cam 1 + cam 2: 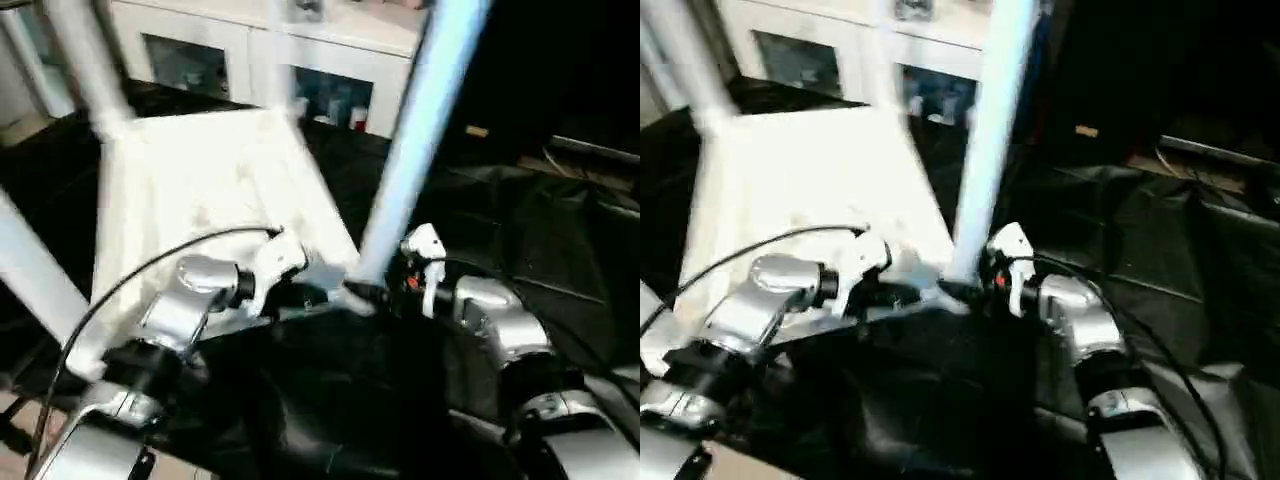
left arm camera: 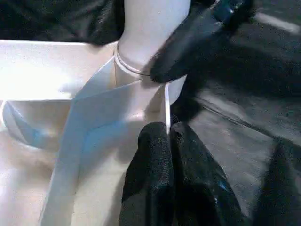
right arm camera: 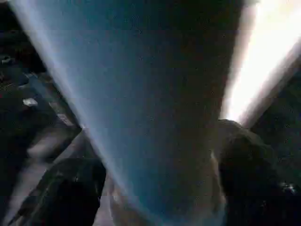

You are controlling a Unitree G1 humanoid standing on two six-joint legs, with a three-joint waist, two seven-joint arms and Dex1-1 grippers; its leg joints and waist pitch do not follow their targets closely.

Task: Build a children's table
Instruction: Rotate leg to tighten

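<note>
Two hands meet at centre frame: left hand (image 2: 164, 136) pinched shut by the corner socket (image 2: 141, 61), right hand (image 3: 155, 188) straddling the leg (image 1: 420, 130), grip unclear.

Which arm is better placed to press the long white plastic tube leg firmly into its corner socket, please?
Probably the right: the right gripper straddles the base of the long white plastic tube leg, while the left gripper, shut, rests against the tabletop's rim by the rounded corner socket.

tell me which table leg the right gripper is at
The leg rising from the table's near right corner, by the right gripper. The other legs stand at the other corners, away from it.
</note>
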